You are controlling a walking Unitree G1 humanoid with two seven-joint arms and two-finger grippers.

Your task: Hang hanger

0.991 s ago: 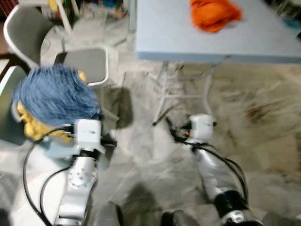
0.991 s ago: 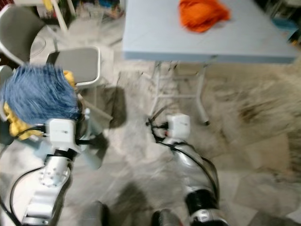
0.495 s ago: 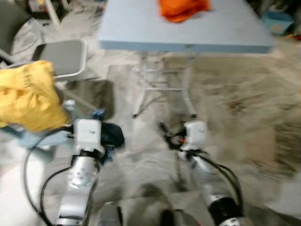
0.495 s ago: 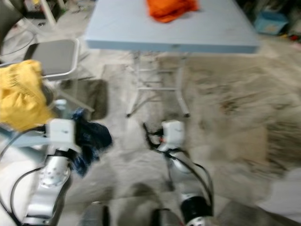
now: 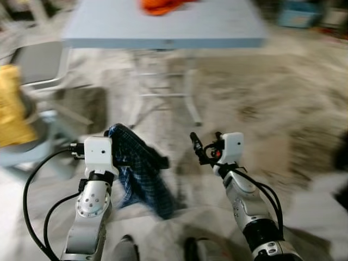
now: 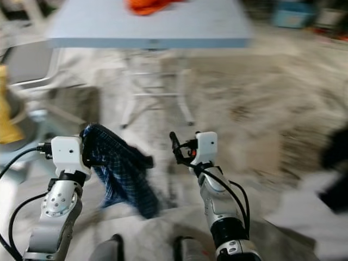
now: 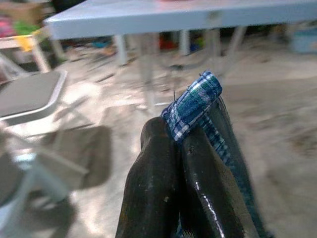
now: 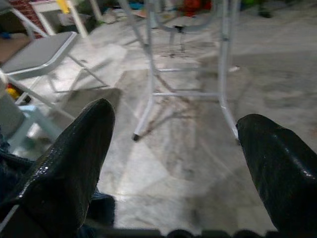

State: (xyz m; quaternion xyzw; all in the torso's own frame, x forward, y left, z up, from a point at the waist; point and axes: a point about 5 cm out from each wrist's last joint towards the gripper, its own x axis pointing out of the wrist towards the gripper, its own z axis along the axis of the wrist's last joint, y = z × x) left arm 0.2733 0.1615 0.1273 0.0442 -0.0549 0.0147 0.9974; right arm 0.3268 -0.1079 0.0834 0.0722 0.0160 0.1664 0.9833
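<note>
Marble floor (image 5: 283, 109), grey desk (image 5: 163, 27) ahead | view panned since earlier (walking blur) | my left gripper (image 7: 173, 148) clenched on plaid garment (image 5: 141, 174) | right gripper (image 8: 173, 148) released | no rail seen.

This looks like a lived-in room of a home, used for sorting laundry. A light folding table (image 5: 163, 24) on thin metal legs carries an orange cloth (image 5: 160, 5), a grey folding chair (image 7: 29, 96) stands beside it, and a yellow garment (image 5: 12, 109) lies nearby. The floor (image 5: 272, 98) is worn, mottled stone tile, with blurred household clutter along the far edge.
</note>
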